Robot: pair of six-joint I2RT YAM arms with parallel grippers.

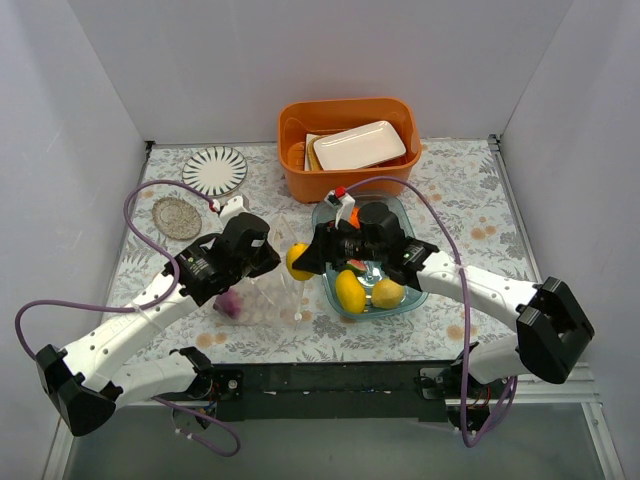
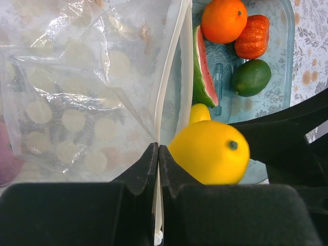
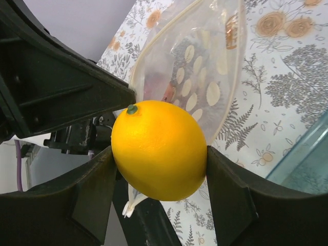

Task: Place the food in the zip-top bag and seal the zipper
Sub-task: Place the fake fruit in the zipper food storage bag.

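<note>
Left gripper [image 2: 158,149] pinched shut on zipper [image 2: 165,92], bag [image 2: 77,102] filling left of frame, right gripper [image 3: 160,174] clasping lemon [image 3: 159,146] at bag mouth, other fruit [image 2: 223,20] in tray [image 2: 287,66] upper right.

The left hand [image 2: 158,149] has its two black fingers pinched together on the thin whitish plastic zipper strip [image 2: 165,97], which runs straight up from them. Left of the strip spreads the clear, crumpled plastic bag with whitish dots [image 2: 77,113]. Just right of the fingers is a yellow plastic lemon [image 2: 209,152], with the right hand's black finger [image 2: 287,136] against its right side. Beyond, a clear blue-tinted tray [image 2: 283,51] holds a red-and-green watermelon slice [image 2: 203,69], a round orange [image 2: 224,19], a ridged orange-red fruit [image 2: 252,37], a dark green lime [image 2: 251,78] and a yellow piece [image 2: 197,113] half hidden behind the lemon. The flower-patterned table [image 2: 312,46] shows at the right edge.
</note>
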